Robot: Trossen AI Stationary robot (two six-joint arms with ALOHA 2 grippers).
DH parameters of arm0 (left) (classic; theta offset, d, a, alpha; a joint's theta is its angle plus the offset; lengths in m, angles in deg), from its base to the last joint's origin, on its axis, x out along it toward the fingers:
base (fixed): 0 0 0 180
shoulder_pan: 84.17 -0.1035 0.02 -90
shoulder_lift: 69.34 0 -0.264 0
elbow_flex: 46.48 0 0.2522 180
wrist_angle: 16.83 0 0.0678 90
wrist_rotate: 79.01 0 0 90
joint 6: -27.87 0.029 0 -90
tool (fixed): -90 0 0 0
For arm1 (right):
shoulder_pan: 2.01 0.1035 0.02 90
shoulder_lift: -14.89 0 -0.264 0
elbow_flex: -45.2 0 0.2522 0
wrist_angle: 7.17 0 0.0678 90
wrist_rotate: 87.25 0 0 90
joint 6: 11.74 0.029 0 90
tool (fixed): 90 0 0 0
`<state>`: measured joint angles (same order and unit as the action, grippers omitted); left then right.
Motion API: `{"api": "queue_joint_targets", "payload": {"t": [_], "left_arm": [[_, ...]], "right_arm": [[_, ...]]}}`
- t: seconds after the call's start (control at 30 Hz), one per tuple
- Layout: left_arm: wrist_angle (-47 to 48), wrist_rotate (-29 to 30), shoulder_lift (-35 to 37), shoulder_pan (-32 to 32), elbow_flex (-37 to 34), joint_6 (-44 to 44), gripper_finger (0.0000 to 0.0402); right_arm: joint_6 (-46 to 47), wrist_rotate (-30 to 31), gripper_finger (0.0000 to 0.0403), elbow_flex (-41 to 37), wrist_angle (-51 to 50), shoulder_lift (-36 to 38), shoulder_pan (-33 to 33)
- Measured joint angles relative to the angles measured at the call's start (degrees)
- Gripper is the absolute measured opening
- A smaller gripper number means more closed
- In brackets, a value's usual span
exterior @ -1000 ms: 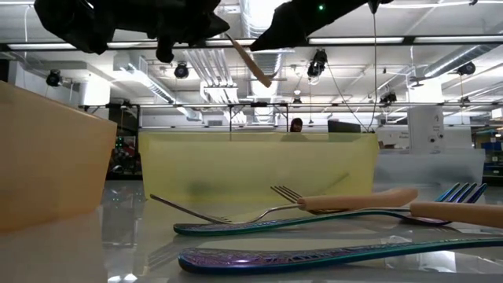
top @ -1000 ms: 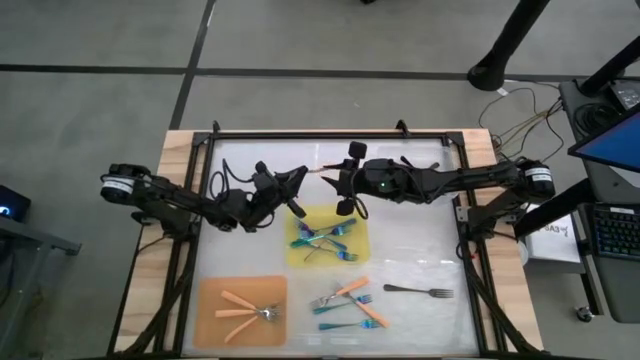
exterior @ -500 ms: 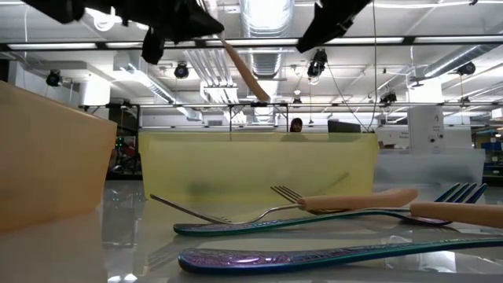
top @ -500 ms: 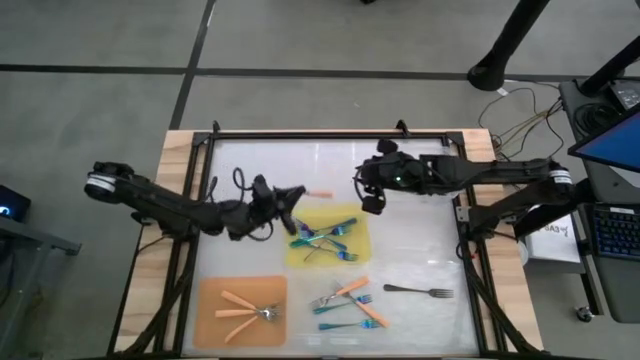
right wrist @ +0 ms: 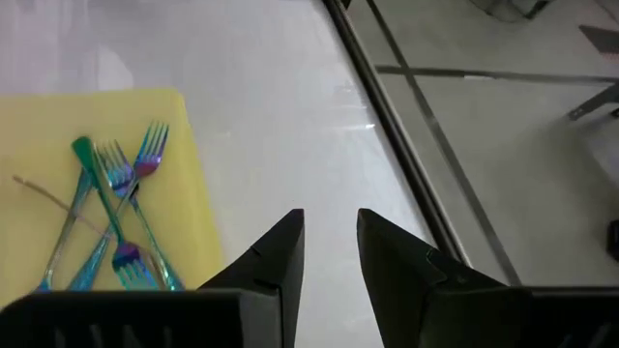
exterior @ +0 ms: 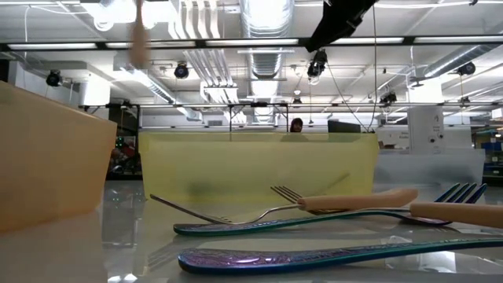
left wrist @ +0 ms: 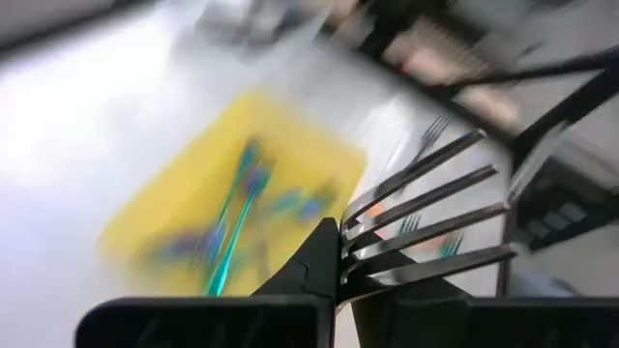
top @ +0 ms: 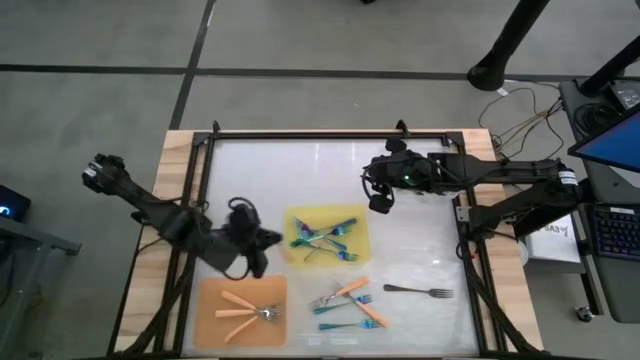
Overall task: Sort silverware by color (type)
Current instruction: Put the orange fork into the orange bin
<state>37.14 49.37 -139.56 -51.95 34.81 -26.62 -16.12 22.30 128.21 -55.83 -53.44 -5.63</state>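
Note:
My left gripper (top: pixel 256 248) hovers between the yellow mat (top: pixel 297 258) and the orange mat (top: pixel 210 300), shut on an orange-handled fork (left wrist: pixel 426 208). The fork's blurred handle (exterior: pixel 140 35) shows high in the low view. My right gripper (right wrist: pixel 331 242) hangs open over the table beyond the yellow mat's far right corner, with nothing between its fingers. Several blue-teal forks (top: pixel 325 238) lie on the yellow mat. Orange-handled forks (top: pixel 245 308) lie on the orange mat. My left gripper pinches the fork between its two fingers just behind the head (left wrist: pixel 350 253). The silver tines (left wrist: pixel 455 193) stick out past the fingertips to one side. The fingers hide the handle in the wrist view. The fork is lifted clear of the table.
A loose heap of orange-handled and blue-teal forks (top: pixel 348 300) lies near the table's front edge, right of the orange mat. One dark fork (top: pixel 418 291) lies alone to the right of the heap. A black frame (top: pixel 330 133) rims the table.
My left gripper has carried the orange-handled fork from beyond the yellow mat's far left corner toward the table's near left, toward the orange mat, turning as it went. My right gripper has drawn back from the fork's handle toward the table's right.

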Motion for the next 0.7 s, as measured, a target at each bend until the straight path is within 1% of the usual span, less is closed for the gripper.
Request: {"api": "queue_joint_targets", "payload": {"t": [0.07, 0.13, 0.2, 0.27, 0.33, 0.4, 0.5, 0.7], "left_arm": [[15.87, -1.96, -2.34, 1.77, 7.3, -11.56, 0.0], [28.55, -4.49, -5.26, 3.09, 13.62, -21.05, 0.0], [37.53, -7.71, -8.46, 4.11, 18.87, -27.36, 0.0], [43.65, -11.86, -11.62, 4.4, 23.44, -30.78, 0.0], [47.73, -16.86, -14.6, 4.37, 27.27, -32.23, 0.0], [49.57, -20.53, -17.46, 4.35, 30.33, -32.64, 0.0], [49.58, -23.66, -20.74, 4.37, 33.64, -31.56, 0.0], [49.75, -31.92, -25.43, 4.51, 35.96, -31.36, 0.0]], "right_arm": [[0.02, -0.01, 0.0089, -0.26, -0.4, -0.37, 0.0], [0.04, -0.02, 0.0089, -0.8, -0.41, -0.47, 0.0], [0.04, -0.02, 0.0089, -1.55, -0.47, -0.47, 0.0], [0.04, -0.01, 0.0089, -2.45, -0.39, -0.47, 0.0], [0.0, -0.02, 0.0089, -3.32, -0.43, -0.47, 0.0], [-0.05, -0.01, 0.0088, -4.14, -0.28, -0.47, -0.02], [-0.13, 0.0, 0.009, -5.48, 1.19, -0.47, -0.02], [-1.21, 0.01, 0.0092, -8.3, 3.09, -0.47, -0.02]]}}
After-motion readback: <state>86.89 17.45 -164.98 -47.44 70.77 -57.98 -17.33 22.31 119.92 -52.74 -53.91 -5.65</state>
